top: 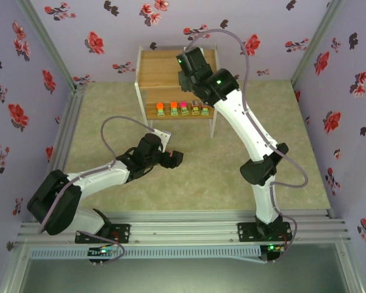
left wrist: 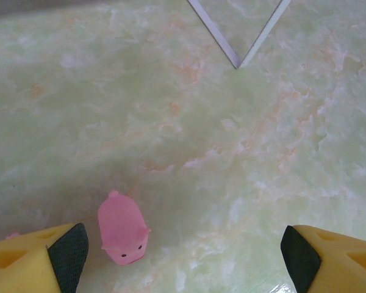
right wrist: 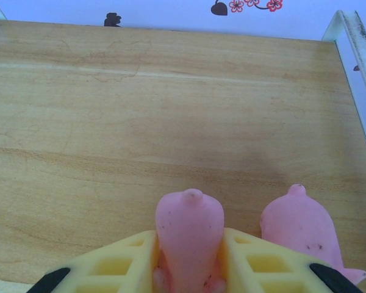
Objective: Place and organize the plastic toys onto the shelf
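The shelf (top: 155, 70) stands at the back of the table, with several blocky green-based toys (top: 174, 108) lined up on its lower tier. My right gripper (right wrist: 189, 265) is over the top board (right wrist: 171, 110), shut on a pink pig (right wrist: 189, 229) whose tail end points away from me. A second pink pig (right wrist: 302, 229) rests on the board just to its right. Near the table's middle, my left gripper (left wrist: 183, 256) hangs open above the marbled surface. Another pink pig (left wrist: 123, 229) lies there just inside the left finger (left wrist: 67, 256), untouched.
The shelf's white legs (left wrist: 236, 61) meet the floor ahead of the left gripper. Floral walls enclose the table on three sides. The right arm (top: 244, 122) reaches from the near edge up over the shelf.
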{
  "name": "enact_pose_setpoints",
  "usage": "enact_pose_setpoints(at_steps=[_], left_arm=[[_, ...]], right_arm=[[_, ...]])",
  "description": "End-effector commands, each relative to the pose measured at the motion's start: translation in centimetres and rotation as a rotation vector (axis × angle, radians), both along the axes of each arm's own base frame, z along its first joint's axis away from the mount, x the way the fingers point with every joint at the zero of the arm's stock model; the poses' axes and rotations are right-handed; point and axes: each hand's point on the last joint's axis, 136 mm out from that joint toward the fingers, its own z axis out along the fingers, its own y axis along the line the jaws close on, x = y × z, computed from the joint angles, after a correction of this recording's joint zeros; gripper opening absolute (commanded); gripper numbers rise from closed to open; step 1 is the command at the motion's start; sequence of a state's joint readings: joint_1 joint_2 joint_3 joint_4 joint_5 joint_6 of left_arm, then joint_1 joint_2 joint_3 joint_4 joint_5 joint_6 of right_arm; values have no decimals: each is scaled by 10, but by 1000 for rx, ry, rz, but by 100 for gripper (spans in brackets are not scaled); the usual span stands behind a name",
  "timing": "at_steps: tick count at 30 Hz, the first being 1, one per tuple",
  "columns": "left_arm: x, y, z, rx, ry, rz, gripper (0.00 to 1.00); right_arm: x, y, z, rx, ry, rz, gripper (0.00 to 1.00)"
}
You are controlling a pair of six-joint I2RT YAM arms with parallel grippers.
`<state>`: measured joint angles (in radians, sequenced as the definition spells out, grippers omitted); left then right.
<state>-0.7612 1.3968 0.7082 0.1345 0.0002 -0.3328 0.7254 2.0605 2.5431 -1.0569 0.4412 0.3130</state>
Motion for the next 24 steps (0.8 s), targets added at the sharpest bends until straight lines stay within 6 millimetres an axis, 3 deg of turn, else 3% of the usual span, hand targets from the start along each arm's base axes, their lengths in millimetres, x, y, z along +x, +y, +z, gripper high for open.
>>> enact_pose_setpoints(at_steps=[1, 24], left_arm=[[4, -4, 13, 1, -37, -7, 87], [5, -4, 11, 5, -29, -4, 87]], right_arm=[[3, -3, -3, -32, 4, 4, 4], [6, -3, -5, -48, 4, 8, 17]])
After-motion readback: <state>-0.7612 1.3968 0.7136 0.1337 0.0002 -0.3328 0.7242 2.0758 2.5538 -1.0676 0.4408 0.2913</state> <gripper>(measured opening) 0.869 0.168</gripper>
